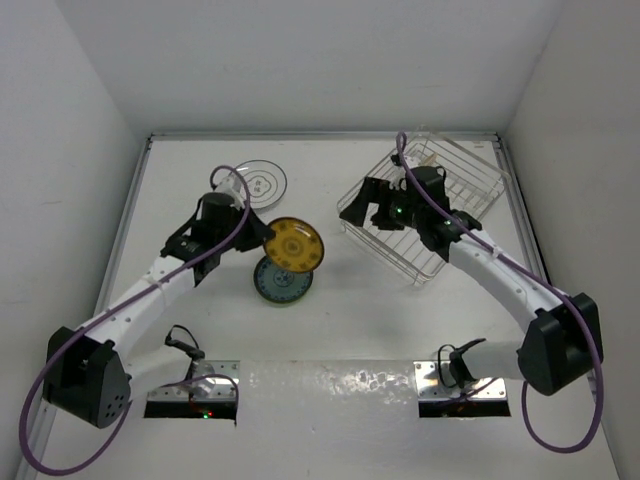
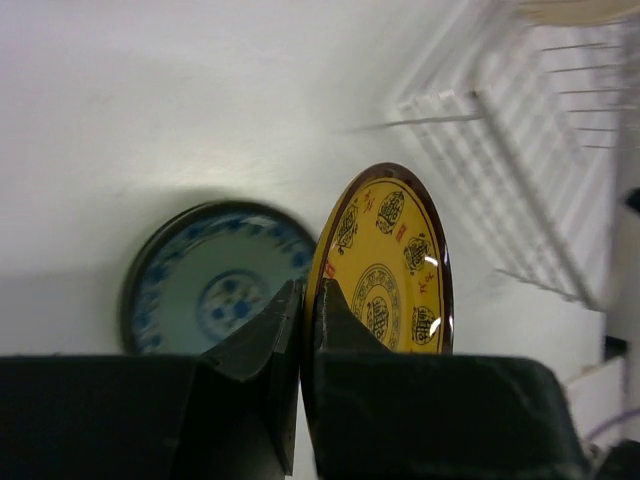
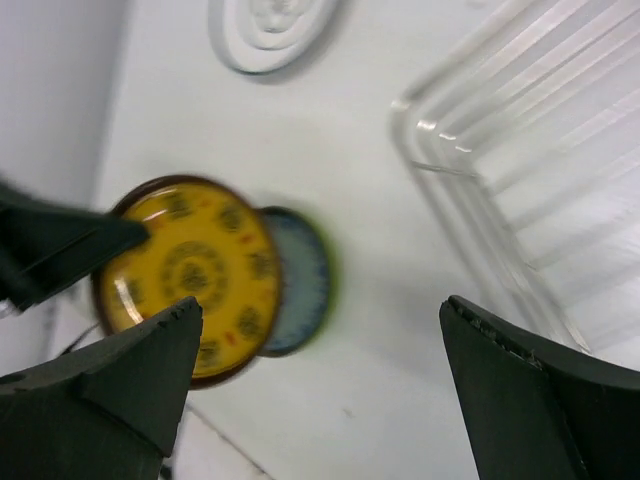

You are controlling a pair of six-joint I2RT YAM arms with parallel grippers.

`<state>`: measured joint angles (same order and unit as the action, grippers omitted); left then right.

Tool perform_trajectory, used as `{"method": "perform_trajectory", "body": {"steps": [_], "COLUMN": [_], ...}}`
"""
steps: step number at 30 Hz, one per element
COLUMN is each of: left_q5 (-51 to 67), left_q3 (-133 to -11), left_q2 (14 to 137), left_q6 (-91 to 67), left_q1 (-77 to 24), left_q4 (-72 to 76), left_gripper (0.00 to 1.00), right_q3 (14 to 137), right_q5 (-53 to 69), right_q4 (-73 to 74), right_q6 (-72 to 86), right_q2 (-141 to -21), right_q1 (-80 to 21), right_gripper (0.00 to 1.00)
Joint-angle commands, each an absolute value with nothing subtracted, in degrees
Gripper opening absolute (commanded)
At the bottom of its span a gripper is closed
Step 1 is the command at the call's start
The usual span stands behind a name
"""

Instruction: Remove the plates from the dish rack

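Observation:
My left gripper (image 1: 262,238) is shut on the rim of a mustard-yellow plate (image 1: 294,244) with dark printed marks and holds it above a teal-blue plate (image 1: 283,281) that lies flat on the table. In the left wrist view the yellow plate (image 2: 390,265) stands on edge between my fingers, with the teal plate (image 2: 215,290) behind it. My right gripper (image 1: 362,206) is open and empty, over the left edge of the wire dish rack (image 1: 455,165). The right wrist view shows the yellow plate (image 3: 190,275), the teal plate (image 3: 300,275) and the rack's corner (image 3: 470,200). A tan plate shows in the rack.
A white plate with printed marks (image 1: 257,184) lies flat at the back left, also in the right wrist view (image 3: 272,28). White walls close in the table on three sides. The arm bases stand at the near edge.

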<state>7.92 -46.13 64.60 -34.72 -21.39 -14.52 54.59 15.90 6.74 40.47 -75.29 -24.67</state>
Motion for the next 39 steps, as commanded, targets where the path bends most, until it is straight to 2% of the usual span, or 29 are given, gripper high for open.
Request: {"method": "perform_trajectory", "body": {"steps": [1, 5, 7, 8, 10, 11, 13, 19, 23, 27, 30, 34, 39], "left_q5": [-2.3, -6.1, -6.4, -6.2, -6.1, -6.2, -6.2, -7.5, -12.0, -19.8, -21.2, -19.6, -17.1], "left_q3": [-41.8, -38.2, -37.6, -37.5, -37.8, -38.0, -38.8, -45.9, -52.9, -52.4, -46.9, -47.5, -47.5], "left_q2": [60.2, 59.6, 60.1, 60.6, 61.1, 61.2, 60.7, 56.5, 53.9, 49.6, 48.3, 50.0, 50.6], "left_q6": [-35.2, -34.7, -34.6, -34.6, -34.8, -34.9, -35.0, -30.2, -23.4, -19.3, -20.2, -19.6, -18.9], "left_q1": [-21.1, -21.0, -21.0, -21.0, -21.1, -21.1, -21.0, -21.2, -21.2, -21.2, -21.2, -21.2, -21.2], "left_q4": [-16.7, -17.8, -17.8, -17.8, -18.1, -18.6, -20.0, -28.9, -36.3, -36.0, -32.7, -32.4, -32.3], "left_gripper": [0.00, 0.01, 0.12, 0.31, 0.60, 0.81, 1.00, 1.00, 1.00, 1.00, 1.00, 1.00, 1.00], "right_q3": [55.5, 53.8, 53.7, 53.9, 54.3, 55.4, 57.9, 71.1, 78.3, 86.3, 93.3, 100.4, 102.6], "right_q5": [1.2, 1.6, 1.3, 1.0, 0.8, 0.2, -3.7, -20.6, -23.4, -28.4, -32.2, -36.6, -39.4], "right_q4": [16.7, 16.2, 16.3, 16.6, 17.0, 17.4, 21.1, 31.7, 33.6, 34.6, 37.0, 38.9, 39.0], "right_q6": [36.1, 35.2, 34.7, 34.4, 33.9, 33.6, 33.0, 34.2, 36.7, 38.2, 39.0, 40.1, 43.6], "right_q2": [-72.2, -71.4, -71.5, -71.6, -72.2, -72.3, -73.6, -82.2, -89.2, -97.0, -103.9, -110.8, -116.3], "right_q1": [-23.9, -23.6, -23.6, -23.6, -23.3, -22.9, -22.2, -18.0, -13.2, -11.6, -11.7, -11.6, -11.7], "right_gripper": [0.99, 0.99, 0.99, 0.99, 0.99, 0.99, 0.99, 0.99, 0.99, 0.98, 0.89, 0.74, 0.65]}}
